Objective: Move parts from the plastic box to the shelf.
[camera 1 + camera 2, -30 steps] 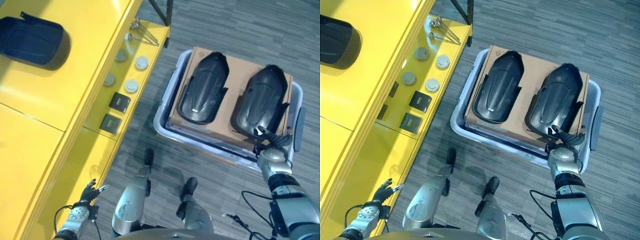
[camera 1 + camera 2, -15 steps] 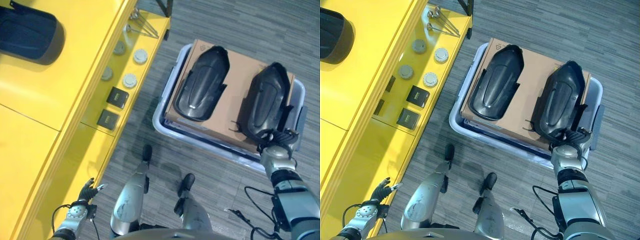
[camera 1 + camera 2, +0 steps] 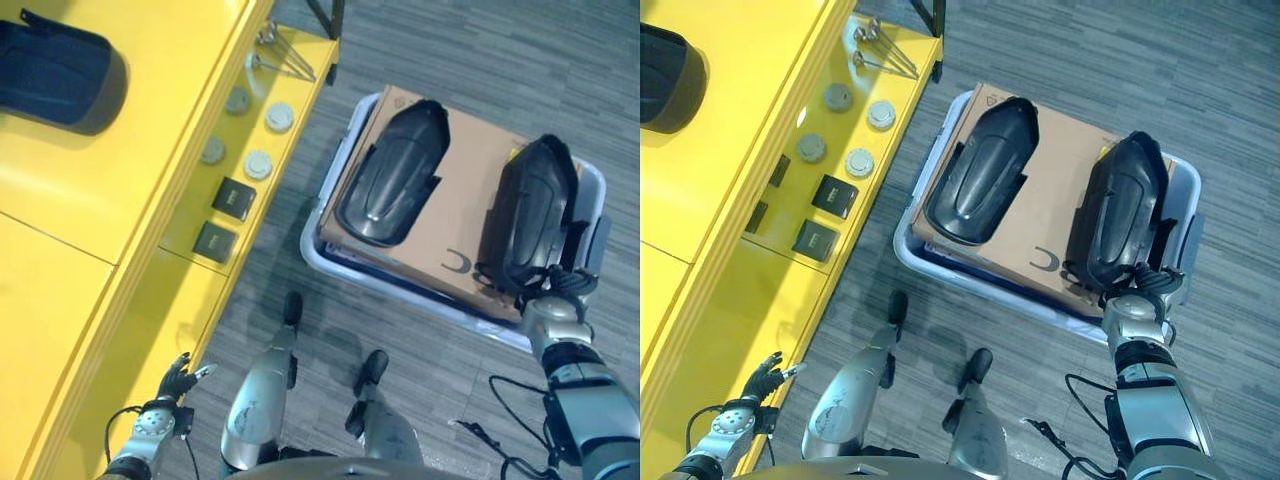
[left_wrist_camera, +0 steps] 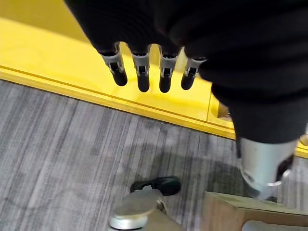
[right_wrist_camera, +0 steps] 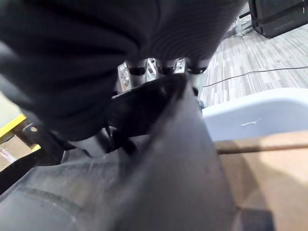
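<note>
Left hand (image 3: 176, 382) hangs by the shelf (image 3: 120, 250), fingers relaxed. Right hand (image 3: 1137, 300) grips the near end of the right part (image 3: 1125, 210), tilted up off the cardboard (image 3: 1045, 225) in the box (image 3: 925, 265). One-ended hold: part may twist or slip. Second part (image 3: 980, 180) to its left.

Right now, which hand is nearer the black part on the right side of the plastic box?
Right. The right hand grips that black part at its near end; the left hand hangs open far off, beside the yellow shelf.
</note>
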Available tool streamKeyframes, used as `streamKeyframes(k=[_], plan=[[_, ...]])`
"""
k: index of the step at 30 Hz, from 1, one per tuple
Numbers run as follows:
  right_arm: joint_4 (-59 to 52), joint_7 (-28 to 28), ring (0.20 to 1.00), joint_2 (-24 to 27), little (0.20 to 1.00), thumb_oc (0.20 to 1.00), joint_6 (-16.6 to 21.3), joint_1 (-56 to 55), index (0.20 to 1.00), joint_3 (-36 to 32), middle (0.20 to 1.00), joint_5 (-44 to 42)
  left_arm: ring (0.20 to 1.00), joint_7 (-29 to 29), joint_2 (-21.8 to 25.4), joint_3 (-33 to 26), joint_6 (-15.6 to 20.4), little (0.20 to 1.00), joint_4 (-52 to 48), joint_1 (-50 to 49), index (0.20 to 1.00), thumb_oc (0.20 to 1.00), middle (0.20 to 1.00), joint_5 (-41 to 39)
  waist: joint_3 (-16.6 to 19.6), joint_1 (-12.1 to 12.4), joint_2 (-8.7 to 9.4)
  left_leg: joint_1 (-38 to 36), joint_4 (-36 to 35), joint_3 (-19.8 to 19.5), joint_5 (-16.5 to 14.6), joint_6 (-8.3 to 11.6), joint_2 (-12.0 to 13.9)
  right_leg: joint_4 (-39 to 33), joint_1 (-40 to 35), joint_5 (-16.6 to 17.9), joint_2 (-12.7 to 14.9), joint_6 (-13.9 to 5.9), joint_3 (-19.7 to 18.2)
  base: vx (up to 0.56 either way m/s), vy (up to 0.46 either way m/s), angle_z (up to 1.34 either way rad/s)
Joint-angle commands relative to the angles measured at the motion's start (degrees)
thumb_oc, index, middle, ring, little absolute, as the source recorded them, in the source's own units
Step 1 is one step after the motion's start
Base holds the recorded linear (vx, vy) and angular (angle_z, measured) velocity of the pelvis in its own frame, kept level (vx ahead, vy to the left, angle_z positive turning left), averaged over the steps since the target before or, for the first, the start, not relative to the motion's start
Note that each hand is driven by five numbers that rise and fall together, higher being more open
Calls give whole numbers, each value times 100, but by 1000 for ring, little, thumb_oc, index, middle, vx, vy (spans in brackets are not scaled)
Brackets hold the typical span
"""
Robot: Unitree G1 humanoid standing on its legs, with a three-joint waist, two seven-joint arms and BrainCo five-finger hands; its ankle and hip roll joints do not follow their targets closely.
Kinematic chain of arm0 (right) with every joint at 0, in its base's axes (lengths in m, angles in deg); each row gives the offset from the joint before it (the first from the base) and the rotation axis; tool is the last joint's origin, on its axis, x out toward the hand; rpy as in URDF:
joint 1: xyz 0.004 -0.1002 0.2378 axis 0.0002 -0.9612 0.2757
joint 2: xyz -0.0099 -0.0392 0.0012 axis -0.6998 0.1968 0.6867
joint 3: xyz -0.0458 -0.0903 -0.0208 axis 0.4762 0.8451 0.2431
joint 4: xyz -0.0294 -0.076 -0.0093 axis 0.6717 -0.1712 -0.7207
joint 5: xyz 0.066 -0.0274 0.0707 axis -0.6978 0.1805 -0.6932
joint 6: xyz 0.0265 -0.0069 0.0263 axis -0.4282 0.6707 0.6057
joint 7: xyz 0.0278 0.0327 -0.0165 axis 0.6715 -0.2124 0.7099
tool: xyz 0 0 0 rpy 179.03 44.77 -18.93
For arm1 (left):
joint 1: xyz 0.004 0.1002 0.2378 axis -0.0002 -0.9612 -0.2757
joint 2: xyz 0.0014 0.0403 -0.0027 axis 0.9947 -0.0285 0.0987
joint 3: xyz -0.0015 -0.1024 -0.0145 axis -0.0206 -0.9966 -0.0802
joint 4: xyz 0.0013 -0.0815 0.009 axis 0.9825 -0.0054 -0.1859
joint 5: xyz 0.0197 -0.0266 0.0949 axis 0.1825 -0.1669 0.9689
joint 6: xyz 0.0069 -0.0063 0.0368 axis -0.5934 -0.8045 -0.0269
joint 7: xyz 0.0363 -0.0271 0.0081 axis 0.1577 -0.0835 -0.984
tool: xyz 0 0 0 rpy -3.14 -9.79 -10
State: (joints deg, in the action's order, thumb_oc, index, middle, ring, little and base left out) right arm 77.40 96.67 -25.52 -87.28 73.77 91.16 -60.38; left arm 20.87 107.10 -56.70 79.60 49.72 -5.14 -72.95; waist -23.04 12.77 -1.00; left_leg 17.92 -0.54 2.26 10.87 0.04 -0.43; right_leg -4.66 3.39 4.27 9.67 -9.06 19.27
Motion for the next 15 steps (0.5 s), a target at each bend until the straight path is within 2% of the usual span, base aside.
streamKeyframes(k=[1,4,6,9,11,13,15], plan=[[-717,216,200,111,200,200,535,54,200,169,200,-39,1000,183,74,187,359,1000,-225,14,1000,1000,1000,-236,371,223,-48,-131,488,-209,-1113,138,66,656,700,-256,105,15,61,37,2,5],[-1162,393,200,8,200,200,653,-226,200,-22,200,86,1000,302,76,96,306,1000,-593,-64,1000,1000,1000,-377,544,196,-15,-376,394,-167,-1142,151,93,558,466,-268,84,15,69,49,5,3],[-2121,651,200,-142,200,200,636,-732,200,-358,200,229,1000,418,102,-138,34,1000,-1394,-213,1000,1000,1000,-696,802,137,41,-729,268,-69,-1166,171,167,430,141,-266,50,11,43,97,8,1],[-3067,638,200,-360,200,200,437,-1341,200,-764,200,506,1000,437,116,-403,-629,1000,-2379,-335,1000,1000,1000,-1082,1178,53,73,-1155,74,30,-1146,173,243,295,-196,-237,5,5,-25,121,29,-9],[-3302,490,200,-448,200,200,443,-1539,200,-927,200,638,1000,514,61,-531,-839,1000,-2690,-305,1000,1000,1000,-1216,1423,-16,90,-1386,-35,104,-1124,184,285,223,-382,-232,-21,2,-61,124,40,-18],[-3518,388,200,-482,200,200,489,-1606,200,-1014,200,668,1000,682,33,-583,-882,1000,-2985,-226,1000,1000,1000,-1220,1586,-69,103,-1524,-123,154,-1094,190,304,132,-501,-208,-35,-1,-73,75,26,-25],[-3912,329,200,-564,200,200,472,-1613,200,-1025,200,706,1000,801,2,-607,-1208,1000,-3469,-41,1000,1000,1000,-1608,1718,-136,92,-1692,-211,215,-1099,188,320,49,-622,-204,-40,-11,-103,34,23,-11]])
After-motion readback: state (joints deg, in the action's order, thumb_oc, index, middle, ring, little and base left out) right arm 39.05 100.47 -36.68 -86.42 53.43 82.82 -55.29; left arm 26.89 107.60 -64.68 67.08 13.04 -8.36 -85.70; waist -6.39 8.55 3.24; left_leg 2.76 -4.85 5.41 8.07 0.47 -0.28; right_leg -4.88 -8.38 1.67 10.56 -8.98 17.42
